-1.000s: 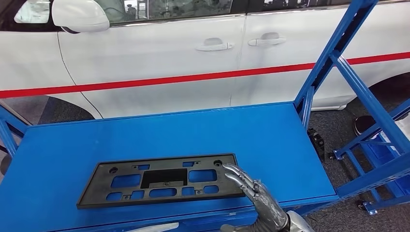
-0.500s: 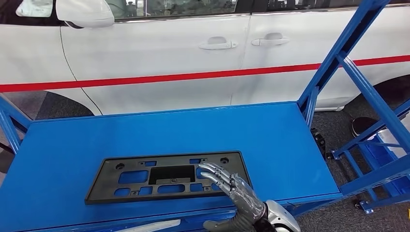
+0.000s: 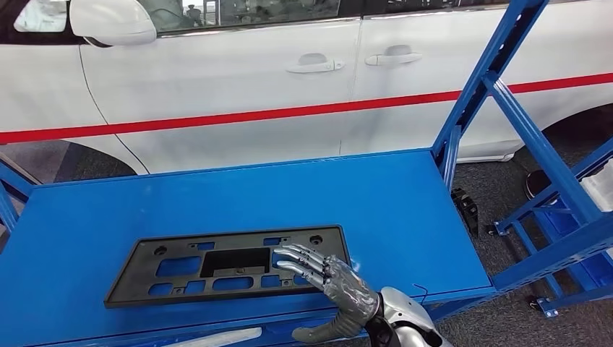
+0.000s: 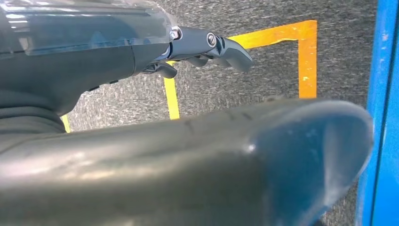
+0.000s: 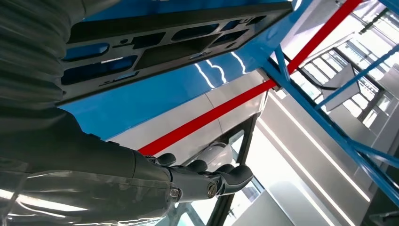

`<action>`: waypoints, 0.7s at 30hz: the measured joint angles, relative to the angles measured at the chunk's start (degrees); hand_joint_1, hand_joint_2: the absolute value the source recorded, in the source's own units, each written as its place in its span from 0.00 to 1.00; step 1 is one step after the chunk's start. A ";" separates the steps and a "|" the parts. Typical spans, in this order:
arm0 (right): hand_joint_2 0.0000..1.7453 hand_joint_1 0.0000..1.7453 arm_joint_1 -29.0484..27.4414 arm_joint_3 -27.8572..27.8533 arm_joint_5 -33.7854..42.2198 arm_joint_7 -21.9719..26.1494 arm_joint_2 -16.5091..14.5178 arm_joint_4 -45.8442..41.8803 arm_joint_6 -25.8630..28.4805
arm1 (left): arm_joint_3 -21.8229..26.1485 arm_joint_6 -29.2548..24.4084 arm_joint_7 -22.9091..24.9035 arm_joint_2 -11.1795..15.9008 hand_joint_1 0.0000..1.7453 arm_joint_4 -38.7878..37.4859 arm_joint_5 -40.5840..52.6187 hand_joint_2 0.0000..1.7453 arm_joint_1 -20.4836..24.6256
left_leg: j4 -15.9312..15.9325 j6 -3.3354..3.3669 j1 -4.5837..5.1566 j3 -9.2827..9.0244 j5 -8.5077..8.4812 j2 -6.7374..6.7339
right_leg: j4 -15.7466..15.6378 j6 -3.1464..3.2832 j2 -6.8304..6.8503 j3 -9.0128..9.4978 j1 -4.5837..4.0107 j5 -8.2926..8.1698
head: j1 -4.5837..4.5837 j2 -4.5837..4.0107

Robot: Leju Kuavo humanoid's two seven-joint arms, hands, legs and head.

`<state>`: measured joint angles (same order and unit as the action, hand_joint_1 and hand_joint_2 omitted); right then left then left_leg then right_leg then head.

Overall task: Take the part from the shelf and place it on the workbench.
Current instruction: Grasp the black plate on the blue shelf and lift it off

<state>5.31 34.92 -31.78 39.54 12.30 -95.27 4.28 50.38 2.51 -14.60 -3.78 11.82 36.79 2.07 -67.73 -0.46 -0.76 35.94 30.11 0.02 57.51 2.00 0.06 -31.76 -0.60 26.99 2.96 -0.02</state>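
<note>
Part [image 3: 228, 264] looks light, stiff, flat plastic; best pinched at its near edge. Right hand [image 3: 327, 278] spread, empty, over it.

The part [image 3: 227, 265] is a flat, black, rectangular plastic plate, long and thin, with a raised rim around its edge; its face is pierced by rounded rectangular cut-outs through which blue shows, with a larger dark recess near the middle and small round holes at the upper corners; it lies flat on the blue table [image 3: 405, 210], near the front edge and towards the left, its long sides roughly along that edge; in the right wrist view the part [image 5: 160, 40] shows the same cut-outs against the blue surface.
</note>
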 joint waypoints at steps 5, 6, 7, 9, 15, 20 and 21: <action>1.00 0.00 1.34 1.40 -3.67 -0.56 0.07 1.10 1.58 | 0.05 -0.13 -0.15 -0.08 0.00 0.00 0.41 0.00 0.06 | 8.79 0.92 0.31 -3.63 -2.76 0.08 | 1.10 -0.94 -0.08 -0.87 -0.34 0.34 | -0.01 0.00; 1.00 0.00 1.53 1.66 -4.76 -0.76 0.07 1.28 2.12 | 0.06 -0.15 -0.15 -0.15 0.00 0.00 0.48 0.00 -0.01 | 9.02 1.18 0.22 -3.66 -2.93 0.06 | 1.25 -1.22 -0.11 -0.90 -0.32 0.49 | -0.01 0.00; 1.00 0.00 1.77 1.86 -5.76 -0.99 0.07 1.43 2.65 | 0.08 -0.20 -0.15 -0.20 0.00 0.00 0.59 0.00 -0.03 | 9.28 1.47 0.07 -3.73 -3.13 0.03 | 1.89 -1.57 -0.13 -1.14 -0.31 1.04 | -0.01 0.00; 1.00 0.00 2.29 2.37 -7.62 -1.51 0.08 1.78 3.54 | 0.11 -0.31 -0.09 -0.31 0.00 0.00 0.82 0.00 0.03 | 9.65 1.90 -0.19 -3.79 -3.44 -0.07 | 6.39 -2.36 -0.15 -3.14 0.02 3.89 | -0.01 0.00; 1.00 0.00 2.87 3.87 -13.12 -3.65 0.08 3.44 6.97 | 0.52 -0.59 0.73 -0.42 0.00 0.00 0.97 0.00 -0.04 | 9.60 1.71 -0.41 -3.90 -3.37 -0.03 | 10.89 -3.59 -0.06 -5.34 1.62 3.31 | -0.01 0.00; 1.00 0.00 3.51 5.11 -17.48 -5.04 0.15 4.78 9.89 | 0.96 -0.63 0.90 -0.61 0.00 0.00 0.98 0.00 0.02 | 9.80 -0.15 -0.33 -3.86 -3.48 0.14 | 0.83 -2.46 -0.31 -1.00 1.11 0.15 | -0.01 0.00; 1.00 0.00 3.54 5.27 -17.58 -5.14 0.22 4.96 9.96 | 0.99 -0.63 0.90 -0.62 0.00 0.00 0.98 0.00 0.01 | 9.85 -0.53 -0.40 -3.85 -3.40 0.13 | 0.66 -2.06 -0.31 -0.98 1.19 0.02 | -0.01 0.00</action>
<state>8.85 40.19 -49.36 34.40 12.52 -90.31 14.24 51.37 1.88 -13.70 -4.40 11.82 37.77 2.08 -57.89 -0.99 -1.16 32.09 26.70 0.15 58.17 -0.06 -0.25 -32.74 0.60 27.01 2.95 -0.02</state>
